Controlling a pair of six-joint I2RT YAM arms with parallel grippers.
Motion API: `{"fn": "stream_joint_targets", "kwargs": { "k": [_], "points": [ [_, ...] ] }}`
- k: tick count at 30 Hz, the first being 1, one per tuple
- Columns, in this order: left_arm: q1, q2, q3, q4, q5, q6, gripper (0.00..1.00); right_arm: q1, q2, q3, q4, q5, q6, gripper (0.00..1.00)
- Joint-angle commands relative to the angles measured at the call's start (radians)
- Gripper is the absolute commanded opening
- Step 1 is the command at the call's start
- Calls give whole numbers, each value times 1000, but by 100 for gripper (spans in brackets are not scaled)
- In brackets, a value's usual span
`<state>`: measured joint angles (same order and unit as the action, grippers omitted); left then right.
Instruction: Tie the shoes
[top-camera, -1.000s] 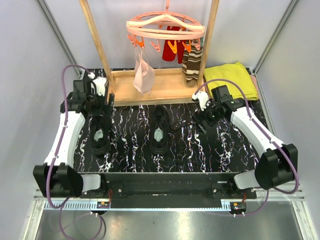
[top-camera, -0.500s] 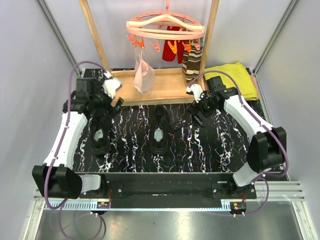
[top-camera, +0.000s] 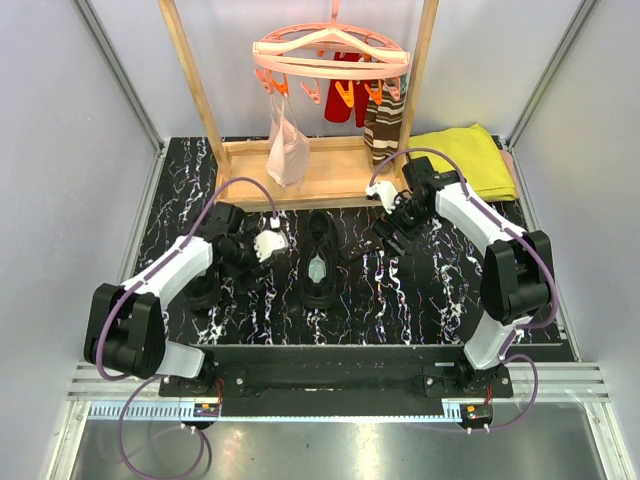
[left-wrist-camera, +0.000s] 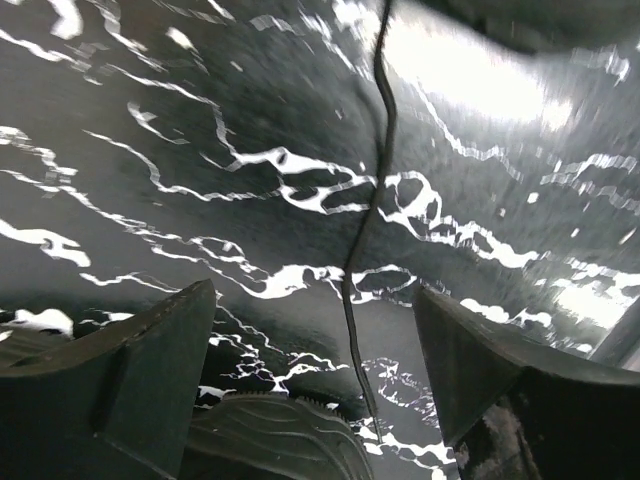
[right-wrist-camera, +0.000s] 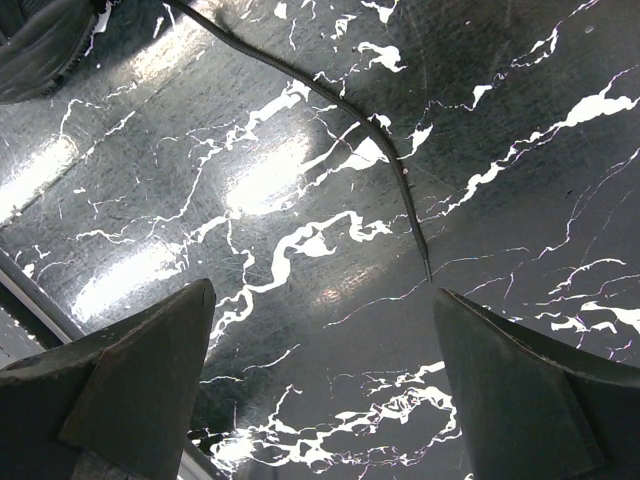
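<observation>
Two arms bent low over the bench (top-camera: 430, 290). Left gripper (top-camera: 268, 245) wide, just left of the centre shoe (top-camera: 320, 265), a lace (left-wrist-camera: 365, 220) between its fingers. Right gripper (top-camera: 390, 228) wide, right of that shoe, lace tip (right-wrist-camera: 425, 262) beneath.

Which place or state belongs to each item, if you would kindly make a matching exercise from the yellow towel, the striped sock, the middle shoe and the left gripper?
Things:
1. yellow towel
2. striped brown sock
3. middle black shoe
4. left gripper

Places or states:
A. hanging from the pink peg hanger
B. open, with a black lace running between its fingers
C. lying at the far right corner of the marbled table
D. standing near the middle of the table

Pairs: 1-C, 2-A, 3-D, 4-B
</observation>
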<state>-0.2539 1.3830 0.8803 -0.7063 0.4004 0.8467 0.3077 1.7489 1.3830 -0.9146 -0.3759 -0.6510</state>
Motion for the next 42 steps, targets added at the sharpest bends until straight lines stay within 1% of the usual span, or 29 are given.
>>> {"fn": "stream_joint_targets", "kwargs": {
  "k": [1,6,12,14,17,18,20,21,23,24,25,26,27,28,30,31,32,34,36,39,40,42],
  "points": [
    [-7,-7,-61,41,-75,127,82,-7,6,1,-10,14,-30,100],
    [-7,-9,-110,34,-110,161,80,-15,27,-2,6,28,-42,100],
    [-5,25,-153,53,-181,153,78,-21,63,19,16,35,-58,100],
    [-5,34,-167,57,-216,166,76,-21,75,30,14,32,-59,100],
    [-4,40,-185,62,-241,184,68,-22,86,39,14,29,-65,100],
    [-2,44,-193,62,-245,186,61,-22,89,40,14,25,-65,100],
    [-2,60,-187,61,-244,186,51,-22,98,45,19,20,-65,100],
    [-4,67,-169,56,-227,180,38,-24,101,47,22,14,-65,100],
    [-2,70,-133,33,-195,157,23,-24,106,44,43,11,-59,100],
    [-2,65,-89,25,-151,147,17,-24,110,42,51,12,-59,100],
    [-2,57,-66,19,-125,123,2,-25,115,39,57,14,-61,100],
    [-4,38,-41,15,-101,108,0,-25,119,40,68,15,-61,100],
    [-4,25,-11,14,-56,63,0,-28,126,42,69,17,-62,100],
    [-4,16,50,14,-37,39,0,-28,132,44,74,15,-67,100],
    [-2,-13,115,18,24,-42,0,-36,136,47,80,17,-75,100],
    [-4,-24,165,22,44,-66,0,-38,141,45,88,15,-87,100],
    [-4,-41,184,33,61,-89,0,-39,143,45,91,14,-97,100],
    [-4,-55,207,34,116,-110,0,-39,158,47,95,8,-131,99],
    [-2,-65,221,36,141,-120,0,-39,187,54,105,8,-153,96],
    [-2,-75,217,36,144,-117,0,-39,228,83,120,23,-190,92],
    [-2,-76,215,36,143,-113,0,-38,241,106,123,26,-196,88],
    [-2,-78,210,36,143,-113,0,-39,271,129,123,26,-194,82]
  ]
}}
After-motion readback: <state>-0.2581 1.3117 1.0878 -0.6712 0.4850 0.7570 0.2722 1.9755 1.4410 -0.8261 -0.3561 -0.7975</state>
